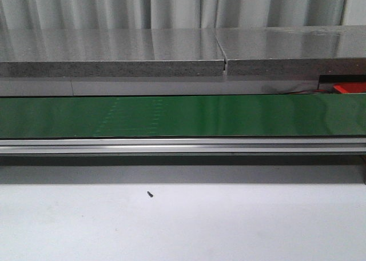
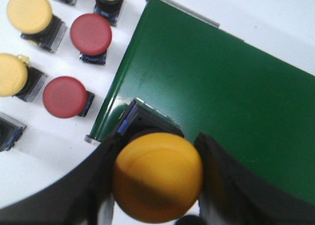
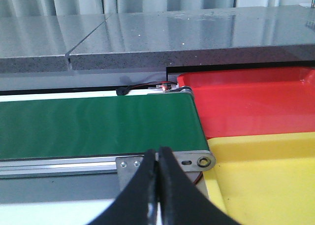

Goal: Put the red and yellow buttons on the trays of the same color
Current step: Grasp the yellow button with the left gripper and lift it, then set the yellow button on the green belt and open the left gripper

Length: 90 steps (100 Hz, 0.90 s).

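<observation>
Left claw [image 2: 157,185] grips the yellow button [image 2: 157,178] by its dome, over the green belt [image 2: 221,87]. I judge it rigid, light, slippery. Right claw [image 3: 158,185] is closed, empty.

Pale pleated curtains [image 1: 171,7] are hanging across the back, catching soft, even light. Below them a grey speckled stone ledge [image 1: 114,52] is running the full width, split by a seam right of centre. In front, a white desk [image 1: 229,227] is lying, carrying a tiny dark screw [image 1: 150,194].
</observation>
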Tool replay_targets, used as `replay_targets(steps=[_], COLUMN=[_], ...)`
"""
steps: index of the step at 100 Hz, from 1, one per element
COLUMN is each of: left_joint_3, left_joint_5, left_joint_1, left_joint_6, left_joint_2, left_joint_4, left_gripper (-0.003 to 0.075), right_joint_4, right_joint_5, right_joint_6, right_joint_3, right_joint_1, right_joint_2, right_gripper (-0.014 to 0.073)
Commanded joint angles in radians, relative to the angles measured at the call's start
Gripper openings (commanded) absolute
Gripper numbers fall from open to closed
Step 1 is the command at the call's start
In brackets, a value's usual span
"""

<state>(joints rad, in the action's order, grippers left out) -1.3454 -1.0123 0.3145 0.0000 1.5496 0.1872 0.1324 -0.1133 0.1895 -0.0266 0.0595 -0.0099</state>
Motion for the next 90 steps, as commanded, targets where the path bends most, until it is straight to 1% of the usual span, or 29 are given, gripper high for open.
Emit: replay_targets(steps=[1,19,32,37,44,51,58,63,70,75,90], left_joint_3=[-0.092,-0.215,-0.235,-0.235,-0.235,-0.235,-0.235,-0.24,-0.252,-0.264,-0.276], left_joint_5=[-0.012,-0.117,-0.142,-0.142,-0.154,-0.152,-0.147,-0.147,-0.147,-0.143,-0.127], left_joint_1=[-0.024,-0.047,-0.049,-0.049,-0.049,-0.049,-0.049,-0.049,-0.049,-0.049,-0.06], left_joint_6=[0.0,0.0,0.0,0.0,0.0,0.0,0.0,0.0,0.0,0.0,0.01], left_joint_2=[0.032,0.166,0.214,0.227,0.243,0.25,0.252,0.252,0.252,0.252,0.225], left_joint_4=[0.018,0.018,0.018,0.018,0.018,0.018,0.018,0.018,0.018,0.018,0.019], left_gripper=[0.0148,0.0148,0.0153,0.0165,0.021,0.0276,0.0366,0.045,0.0533,0.0547,0.0545], right_joint_4=[0.014,0.014,0.014,0.014,0.014,0.014,0.014,0.014,0.014,0.014,0.014], right_joint_5=[0.077,0.077,0.077,0.077,0.077,0.077,0.077,0.077,0.077,0.077,0.077], right_joint_6=[-0.001,-0.001,-0.001,-0.001,-0.001,-0.001,-0.001,-0.001,-0.001,-0.001,-0.001], right_joint_3=[0.013,0.013,0.013,0.013,0.013,0.013,0.013,0.013,0.013,0.013,0.013], right_joint_1=[-0.003,-0.003,-0.003,-0.003,-0.003,-0.003,-0.003,-0.003,-0.003,-0.003,-0.003], right_joint_2=[-0.02,-0.02,-0.02,-0.02,-0.02,-0.02,-0.02,-0.02,-0.02,-0.02,-0.02], right_gripper=[-0.0067,-0.0067,-0.0067,-0.0067,-0.0067,-0.0067,-0.0067,-0.0067,-0.0067,-0.0067,-0.0067])
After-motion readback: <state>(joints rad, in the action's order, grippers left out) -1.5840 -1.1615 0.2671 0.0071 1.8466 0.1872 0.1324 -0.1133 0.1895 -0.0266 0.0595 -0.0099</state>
